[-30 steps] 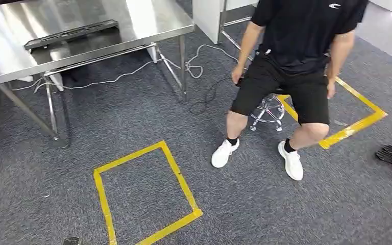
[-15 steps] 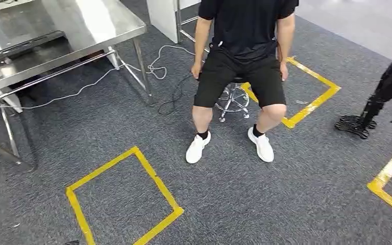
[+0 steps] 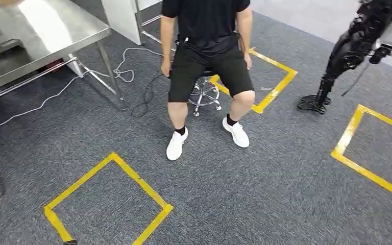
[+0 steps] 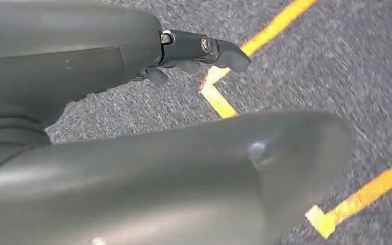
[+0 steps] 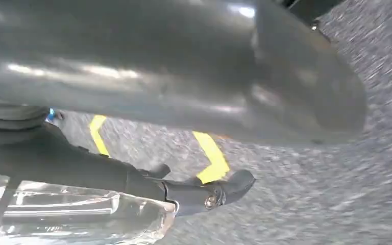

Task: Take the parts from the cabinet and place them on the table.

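view: has swung right; the steel surface (image 3: 41, 30) slides toward the left edge, seated person (image 3: 206, 56) now centred
left hand (image 4: 132, 153): fingers (image 4: 224, 51) apart, empty
right hand (image 5: 184, 76): fingers (image 5: 224, 190) apart, empty, I think
task: likely mid-turn, empty-handed

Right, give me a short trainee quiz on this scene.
1. True or false: the person sits on a stool.
2. The tape squares on the floor are: A red, B yellow, C blue.
3. Fill in: in the head view, the table stands on the ___ side.
Key: 1 true; 2 B; 3 left.
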Robot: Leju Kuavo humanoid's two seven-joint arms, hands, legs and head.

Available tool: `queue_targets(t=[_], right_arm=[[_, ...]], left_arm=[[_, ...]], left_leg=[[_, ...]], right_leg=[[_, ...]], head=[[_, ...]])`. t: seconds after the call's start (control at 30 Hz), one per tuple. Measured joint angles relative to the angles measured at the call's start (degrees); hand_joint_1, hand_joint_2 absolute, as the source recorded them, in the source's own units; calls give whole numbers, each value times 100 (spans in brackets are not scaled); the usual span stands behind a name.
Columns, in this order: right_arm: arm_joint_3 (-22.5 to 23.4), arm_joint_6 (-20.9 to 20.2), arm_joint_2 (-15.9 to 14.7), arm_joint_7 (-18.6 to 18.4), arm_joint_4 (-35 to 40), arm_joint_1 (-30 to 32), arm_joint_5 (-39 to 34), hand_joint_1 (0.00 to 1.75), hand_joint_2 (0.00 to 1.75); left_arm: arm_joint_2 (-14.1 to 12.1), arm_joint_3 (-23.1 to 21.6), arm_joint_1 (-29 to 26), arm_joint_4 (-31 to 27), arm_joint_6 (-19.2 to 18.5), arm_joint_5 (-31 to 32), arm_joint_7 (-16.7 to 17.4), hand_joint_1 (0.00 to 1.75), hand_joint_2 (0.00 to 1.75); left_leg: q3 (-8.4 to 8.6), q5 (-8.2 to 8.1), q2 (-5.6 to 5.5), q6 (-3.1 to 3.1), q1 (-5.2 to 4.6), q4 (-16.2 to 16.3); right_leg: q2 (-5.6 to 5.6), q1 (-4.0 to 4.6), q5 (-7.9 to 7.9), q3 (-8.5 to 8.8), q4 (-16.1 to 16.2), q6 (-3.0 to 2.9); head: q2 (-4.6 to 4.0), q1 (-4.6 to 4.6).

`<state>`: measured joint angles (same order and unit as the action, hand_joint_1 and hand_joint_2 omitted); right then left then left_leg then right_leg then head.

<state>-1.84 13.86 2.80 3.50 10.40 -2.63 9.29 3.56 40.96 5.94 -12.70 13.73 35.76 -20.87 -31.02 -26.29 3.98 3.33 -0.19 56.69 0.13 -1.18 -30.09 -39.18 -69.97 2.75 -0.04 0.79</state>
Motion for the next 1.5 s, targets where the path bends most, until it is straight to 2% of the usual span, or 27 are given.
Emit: queue_targets(t=[0.07, 0.1, 0.23, 0.27, 0.33, 0.4, 0.43, 0.47, 0.53, 0.57, 0.6, 0.63, 0.73, 0.77, 0.83, 0.93, 1.0, 1.07, 1.1, 1.13, 1.23, 1.27, 1.3, 1.33, 1.37, 1.43, 1.5], right_arm=[[-4, 0, -11, 0, 0, -10, 15, 0, 0], [-7, 0, -13, 2, 0, -35, 24, 0, 0], [-9, -13, -2, 2, 0, -18, 37, 0, 0], [-9, -18, 2, -9, -2, -10, 37, 0, 0], [-9, -20, -4, -24, -2, -18, 37, 0, 0], [-9, -22, 7, -24, -2, -25, 42, 0, 0], [-9, -22, 9, -28, -2, -18, 46, 0, 0], [-9, -22, 9, -43, -2, -5, 46, 0, 0], [-9, -22, 9, -53, -7, 10, 48, 0, 0], [-9, -22, 15, -57, -7, 4, 52, 0, 0], [-11, -22, 18, -55, -7, -1, 66, 0, 0], [-11, -22, 22, -57, -4, -34, 72, 0, 0], [-13, -22, 24, -59, -7, -13, 81, 0, 0], [-13, -22, 22, -63, -13, 11, 83, 0, 0], [-13, -24, 18, -79, -13, -1, 94, 0, 0], [-17, -26, 28, -79, -13, -23, 101, 0, 0], [-15, -24, 24, -98, -15, -5, 98, 0, 0], [-17, -22, 11, -105, -15, 0, 98, 0, 0], [-15, -20, 9, -105, -13, -18, 98, 0, 0], [-17, -18, 17, -107, -13, -39, 96, 0, 0], [-15, -11, 17, -109, -13, -37, 79, 0, 0], [-15, -11, 18, -109, -13, -30, 76, 0, 0], [-15, -9, 20, -109, -13, -29, 74, 0, 0], [-15, -4, 13, -111, -13, -30, 65, 0, 0], [-15, -4, 13, -114, -13, -33, 72, 0, 0], [-15, -7, 20, -114, -13, -33, 87, 0, 0], [-15, -4, 17, -118, -15, -7, 94, 0, 0]], left_arm=[[11, 2, 1, 0, 9, 0, 0, 0, 0], [11, 2, -1, 0, 9, 0, 0, 0, 0], [9, 15, 17, -2, 15, -2, -4, 0, 0], [4, 17, 18, -2, 33, 0, -4, 0, 0], [11, 17, -2, 2, 70, 15, 4, 0, 0], [7, 26, -32, 2, 112, 15, 22, 0, 0], [7, 26, -38, 5, 116, 17, 33, 0, 0], [7, 26, -40, 5, 116, 17, 35, 0, 0], [4, 24, -40, 5, 116, 20, 35, 0, 0], [2, 24, -40, 5, 116, 26, 35, 0, 0], [2, 26, -45, 5, 116, 28, 35, 0, 0], [2, 26, -47, 5, 116, 32, 33, 0, 0], [4, 26, -39, 0, 118, 46, 28, 0, 0], [7, 26, -37, 0, 118, 46, 28, 0, 0], [4, 26, -41, 0, 114, 55, 13, 0, 0], [-2, 31, -76, 0, 103, 55, 11, 0, 0], [-2, 31, -75, 0, 90, 63, 11, 0, 0], [4, 31, -74, 0, 83, 70, 7, 0, 0], [4, 31, -72, 0, 76, 74, 2, 0, 0], [0, 31, -72, 0, 68, 81, -11, 0, 0], [0, 29, -50, -2, 5, 118, -63, 0, 0], [0, 26, -41, -2, -4, 133, -90, 0, 0], [-4, 24, -33, -2, -13, 155, -118, 0, 0], [0, 22, -38, 0, -24, 184, -129, 0, 0], [0, 20, -49, 2, -35, 192, -131, 0, 0], [-4, 20, -67, 2, -55, 190, -144, 0, 0], [-4, 20, -67, 2, -85, 188, -160, 0, 0]], left_leg=[[9, 11, 146, -21, -14, 6], [11, -3, 206, -52, -57, 18], [46, 6, 444, -156, -60, 17], [8, -51, 335, -214, -9, 88], [-213, -535, -265, -283, 47, 688], [-602, -991, -400, -332, 85, 1610], [-708, -1053, -403, -348, 93, 1864], [-685, -967, -403, -356, 106, 1839], [-288, -487, -442, -362, 157, 1080], [14, -212, -606, -363, 196, 495], [163, -212, -941, -358, 233, 197], [155, -232, -981, -341, 215, 112], [122, -184, -758, -193, 118, 133], [141, -87, -653, -85, 175, -7], [129, -7, -502, 5, 125, -72], [74, 10, -211, 23, 68, -67], [63, 18, -39, 9, 56, -67], [70, 20, 104, -21, 56, -63], [82, 14, 167, -57, 51, -50], [76, -14, 223, -108, -7, -40], [145, -33, 408, -207, 17, -50], [147, -58, 450, -247, 29, -35], [98, -160, 172, -306, 84, 95], [-17, -419, -134, -313, 107, 395], [-207, -713, -310, -323, 119, 859], [-612, -1095, -410, -342, 128, 1753], [-608, -924, -414, -337, 144, 1723]], right_leg=[[-266, 15, 247, 758, 1135, 33], [-521, 84, 231, 933, 1447, -35], [-253, 99, 341, 838, 1461, -184], [-175, -78, 393, 930, 1500, -258], [-76, -45, 456, 866, 1496, -363], [82, -24, 484, 812, 1492, -373], [157, -18, 502, 797, 1490, -373], [240, -19, 513, 790, 1486, -356], [408, -27, 527, 789, 1455, -333], [497, -27, 530, 782, 1425, -323], [556, -22, 534, 754, 1400, -309], [608, 49, 537, 703, 1350, -256], [811, -30, 644, 595, 1430, -71], [774, 7, 658, 540, 1396, -49], [209, 13, 354, 227, 877, -146], [47, -42, -124, -354, -386, -148], [19, -56, -10, -159, -163, -33], [-138, -61, 303, 513, 932, 61], [-433, -61, 372, 831, 1438, 40], [-552, 7, 393, 822, 1448, -12], [-331, 65, 439, 743, 1463, -126], [-257, 5, 469, 753, 1483, -185], [-185, -89, 493, 809, 1490, -228], [-142, -75, 538, 790, 1485, -327], [-77, -49, 547, 769, 1485, -356], [102, 6, 574, 724, 1481, -390], [273, 24, 589, 715, 1471, -398]], head=[[0, -2], [0, 9], [0, -28], [0, -24], [0, -63], [2, -68], [0, -70], [0, -70], [0, -70], [0, -81], [0, -81], [0, -68], [0, -68], [0, -63], [0, -8], [0, 7], [0, 7], [2, 11], [0, 11], [2, 9], [2, -17], [0, -13], [2, -15], [0, -37], [0, -39], [0, -44], [0, -44]])
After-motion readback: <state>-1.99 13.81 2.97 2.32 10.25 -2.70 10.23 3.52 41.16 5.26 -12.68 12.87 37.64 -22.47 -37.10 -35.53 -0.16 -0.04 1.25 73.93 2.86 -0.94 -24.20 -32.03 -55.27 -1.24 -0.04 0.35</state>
